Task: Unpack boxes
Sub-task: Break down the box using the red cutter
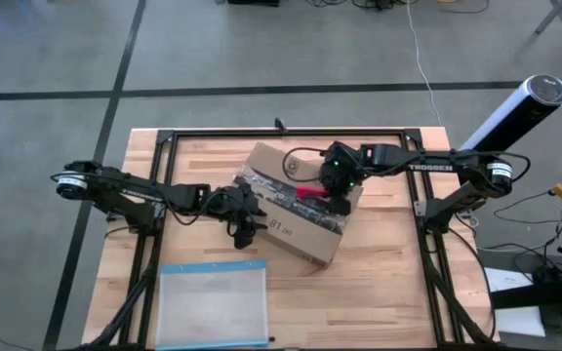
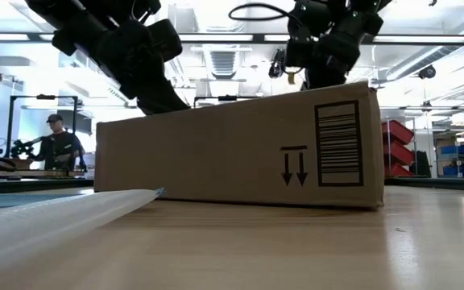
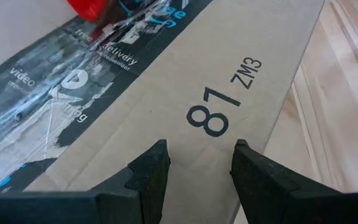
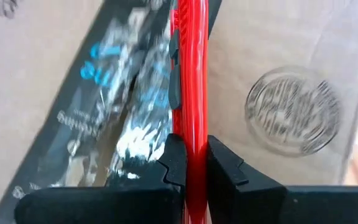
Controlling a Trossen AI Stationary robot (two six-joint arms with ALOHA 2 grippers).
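The brown cardboard box (image 1: 291, 222) lies flat at the table's middle, turned at an angle, with shiny printed tape (image 3: 42, 93) along its top seam. My left gripper (image 3: 197, 163) stands open over the box's top near its left near edge, by the printed "81". My right gripper (image 4: 191, 158) is over the box's right part, shut on a small red tool (image 1: 310, 192). The tool reaches out over the tape (image 4: 123, 124). My left gripper comes at the box's top face (image 3: 213, 118) from above and the left, slanting down, with its open fingertips (image 3: 157, 165) right at the cardboard; I cannot tell whether they touch it. My right gripper pinches the red tool's two long sides (image 4: 191, 134) between its two fingers. The tool runs on past the fingertips along the taped seam. Whether its far end touches the tape is not plain.
A clear plastic pouch with a blue edge (image 1: 213, 302) lies flat at the table's near left. Black frame rails (image 1: 422, 210) border the wooden top. A white cylinder (image 1: 515, 109) stands beyond the right edge. A person (image 2: 59, 147) is far back in the room.
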